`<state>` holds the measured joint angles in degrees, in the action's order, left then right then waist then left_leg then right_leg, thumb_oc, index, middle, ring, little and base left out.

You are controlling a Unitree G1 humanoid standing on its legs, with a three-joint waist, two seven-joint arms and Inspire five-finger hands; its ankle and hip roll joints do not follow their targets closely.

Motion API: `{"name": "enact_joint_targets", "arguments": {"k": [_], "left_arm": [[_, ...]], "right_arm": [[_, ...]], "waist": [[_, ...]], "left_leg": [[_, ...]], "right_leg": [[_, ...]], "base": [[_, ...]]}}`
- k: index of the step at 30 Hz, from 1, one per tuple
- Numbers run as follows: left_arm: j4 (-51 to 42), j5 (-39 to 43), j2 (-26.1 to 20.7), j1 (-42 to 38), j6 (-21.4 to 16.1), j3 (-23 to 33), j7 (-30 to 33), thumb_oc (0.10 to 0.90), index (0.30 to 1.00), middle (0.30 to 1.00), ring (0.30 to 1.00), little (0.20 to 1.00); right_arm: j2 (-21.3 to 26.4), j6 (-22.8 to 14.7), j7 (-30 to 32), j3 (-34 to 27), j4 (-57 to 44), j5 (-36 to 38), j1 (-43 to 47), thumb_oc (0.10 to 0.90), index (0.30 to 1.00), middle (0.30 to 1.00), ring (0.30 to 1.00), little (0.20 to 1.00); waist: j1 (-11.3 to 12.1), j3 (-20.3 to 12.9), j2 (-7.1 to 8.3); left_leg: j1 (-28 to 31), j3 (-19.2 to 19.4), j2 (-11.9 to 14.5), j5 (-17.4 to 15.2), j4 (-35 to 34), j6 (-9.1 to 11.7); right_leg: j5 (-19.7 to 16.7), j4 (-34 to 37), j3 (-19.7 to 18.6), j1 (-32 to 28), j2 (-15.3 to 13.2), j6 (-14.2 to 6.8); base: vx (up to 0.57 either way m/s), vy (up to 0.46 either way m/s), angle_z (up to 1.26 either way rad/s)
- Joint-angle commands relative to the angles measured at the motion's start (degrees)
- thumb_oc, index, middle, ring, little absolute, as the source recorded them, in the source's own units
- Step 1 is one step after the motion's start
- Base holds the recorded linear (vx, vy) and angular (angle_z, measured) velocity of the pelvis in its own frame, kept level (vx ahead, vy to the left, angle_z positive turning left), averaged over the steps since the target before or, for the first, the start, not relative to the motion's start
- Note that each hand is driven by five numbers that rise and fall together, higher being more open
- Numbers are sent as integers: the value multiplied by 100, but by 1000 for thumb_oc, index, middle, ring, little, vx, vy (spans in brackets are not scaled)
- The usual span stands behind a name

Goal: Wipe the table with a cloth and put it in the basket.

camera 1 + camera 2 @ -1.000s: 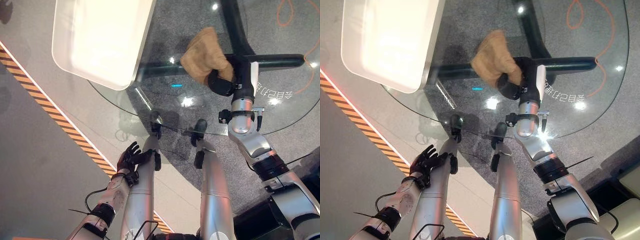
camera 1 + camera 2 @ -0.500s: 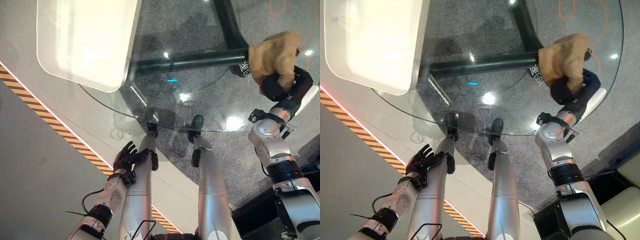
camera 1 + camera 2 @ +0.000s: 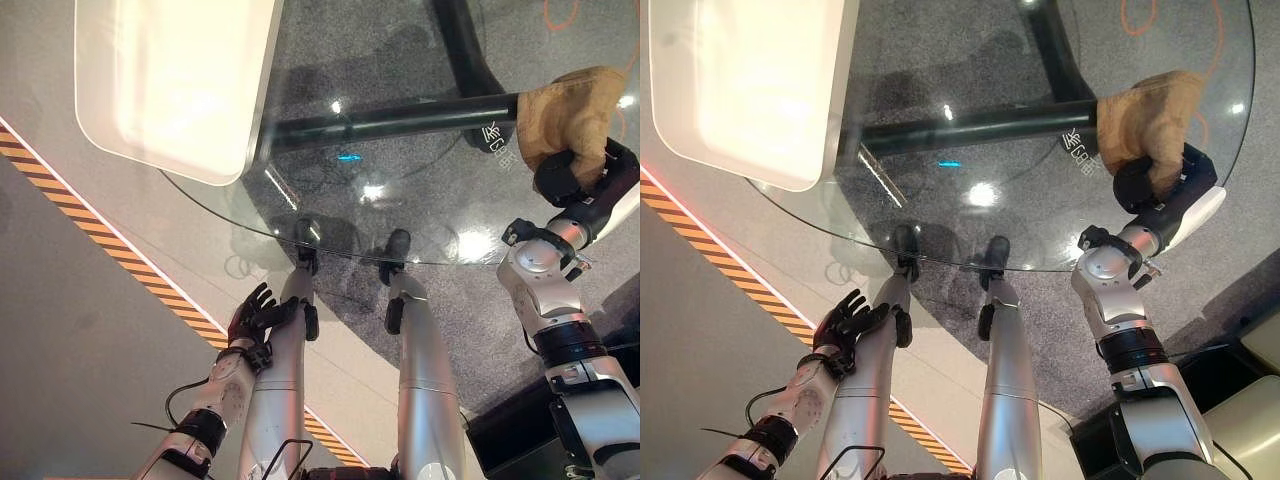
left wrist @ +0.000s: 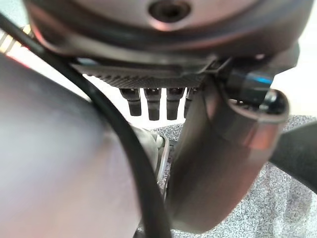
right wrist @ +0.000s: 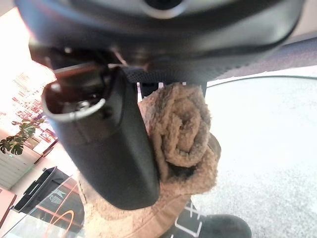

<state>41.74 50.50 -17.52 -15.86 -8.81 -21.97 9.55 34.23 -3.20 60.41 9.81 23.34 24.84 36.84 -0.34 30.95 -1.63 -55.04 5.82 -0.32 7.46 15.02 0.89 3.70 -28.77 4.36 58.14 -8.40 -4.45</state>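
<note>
A tan cloth point(image 3: 568, 112) is held bunched above the round glass table point(image 3: 420, 215) near its right edge. My right hand point(image 3: 560, 178) is shut on the cloth's near end; in the right wrist view the cloth point(image 5: 181, 134) is rolled up between the thumb and the curled fingers. My left hand point(image 3: 258, 315) hangs at table height beside the table's near edge, above the floor, with fingers relaxed and holding nothing. The white basket point(image 3: 180, 80) stands at the table's far left.
A dark table frame bar point(image 3: 380, 122) shows through the glass. A striped orange-and-black floor line point(image 3: 120, 262) runs diagonally at the left. An orange cable loop point(image 3: 1140, 15) lies on the floor at the far right.
My right hand has carried the cloth from the table's middle across to its right edge, then a little farther right. The left hand has stayed put.
</note>
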Motion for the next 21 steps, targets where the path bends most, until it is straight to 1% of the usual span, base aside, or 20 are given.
{"name": "enact_joint_targets", "arguments": {"k": [1, 3, 5, 6, 7, 10, 17, 18, 19, 20, 21], "left_arm": [[17, 56, 231, 620, 17, -131, 101, 800, 900, 900, 900, 900], [16, 61, 222, 612, 40, -89, 99, 800, 900, 900, 900, 900], [5, 40, 229, 605, 80, -56, 99, 800, 900, 900, 900, 900], [5, 40, 229, 605, 80, -56, 99, 800, 900, 900, 900, 900], [-1, 35, 248, 600, 109, -27, 90, 800, 900, 900, 900, 900], [3, -17, 283, 619, 104, 4, 67, 800, 900, 900, 900, 900], [23, -126, 390, 640, 74, 54, 57, 800, 900, 900, 900, 900], [64, -150, 422, 754, 46, 26, 42, 800, 900, 900, 900, 900], [54, -151, 417, 644, 45, 63, 46, 800, 900, 900, 900, 900], [77, -178, 424, 782, 36, 44, 17, 800, 900, 900, 900, 900], [93, -188, 422, 784, 29, 55, -5, 800, 900, 900, 900, 900]], "right_arm": [[723, -495, 466, -448, -729, -554, 74, 100, 300, 300, 300, 200], [694, -427, 269, -412, -841, -694, 99, 100, 300, 300, 300, 200], [652, -251, 2, -343, -996, -828, 124, 100, 300, 300, 300, 200], [652, -251, 2, -343, -996, -828, 124, 100, 300, 300, 300, 200], [584, -93, -352, -218, -1186, -842, 109, 100, 300, 300, 300, 200], [457, -43, -742, -111, -1349, -795, 44, 100, 300, 300, 300, 200], [-11, 189, -1894, 359, -1799, -1063, -165, 100, 300, 300, 300, 200], [-146, 189, -2043, 537, -1837, -1130, -300, 100, 300, 300, 300, 200], [-128, 192, -2043, 509, -1851, -1134, -199, 100, 300, 300, 300, 200], [-205, 224, -2243, 638, -1872, -1207, -332, 100, 300, 300, 300, 200], [-230, 266, -2398, 698, -1890, -1268, -324, 100, 300, 300, 300, 200]], "waist": [[-66, -116, -227], [-62, -116, -231], [-59, -116, -233], [-59, -116, -233], [-67, -116, -234], [-68, -116, -221], [-70, -116, -204], [-46, -116, -216], [-69, -116, -202], [-37, -116, -214], [-33, -116, -216]], "left_leg": [[9, 43, -293, -1025, 833, 1], [9, 33, -304, -1020, 838, -1], [3, 31, -310, -1015, 846, -3], [3, 31, -310, -1015, 846, -3], [-4, 36, -311, -1010, 847, -3], [-22, 42, -311, -1010, 851, -5], [-48, 91, -300, -1000, 843, -14], [145, 60, -277, -1182, 893, 15], [-54, 103, -296, -994, 846, -14], [160, 65, -273, -1196, 902, 19], [153, 68, -272, -1193, 906, 21]], "right_leg": [[-775, 957, 307, -123, 364, -94], [-773, 944, 308, -119, 366, -98], [-768, 932, 309, -112, 361, -99], [-768, 932, 309, -112, 360, -99], [-763, 921, 295, -93, 370, -94], [-755, 913, 302, -74, 360, -89], [-728, 895, 309, -35, 358, -76], [-538, 803, 292, -207, 378, -113], [-718, 880, 318, -26, 350, -71], [-516, 792, 299, -224, 377, -113], [-513, 786, 301, -218, 378, -112]], "base": [[0, 0, 0], [0, 0, 0], [0, 0, 0], [9, 34, 0], [9, 33, 0], [3, 11, 0], [9, 6, 1], [3, 19, 6], [60, 21, 3], [0, 0, 0], [60, 21, -1]]}}
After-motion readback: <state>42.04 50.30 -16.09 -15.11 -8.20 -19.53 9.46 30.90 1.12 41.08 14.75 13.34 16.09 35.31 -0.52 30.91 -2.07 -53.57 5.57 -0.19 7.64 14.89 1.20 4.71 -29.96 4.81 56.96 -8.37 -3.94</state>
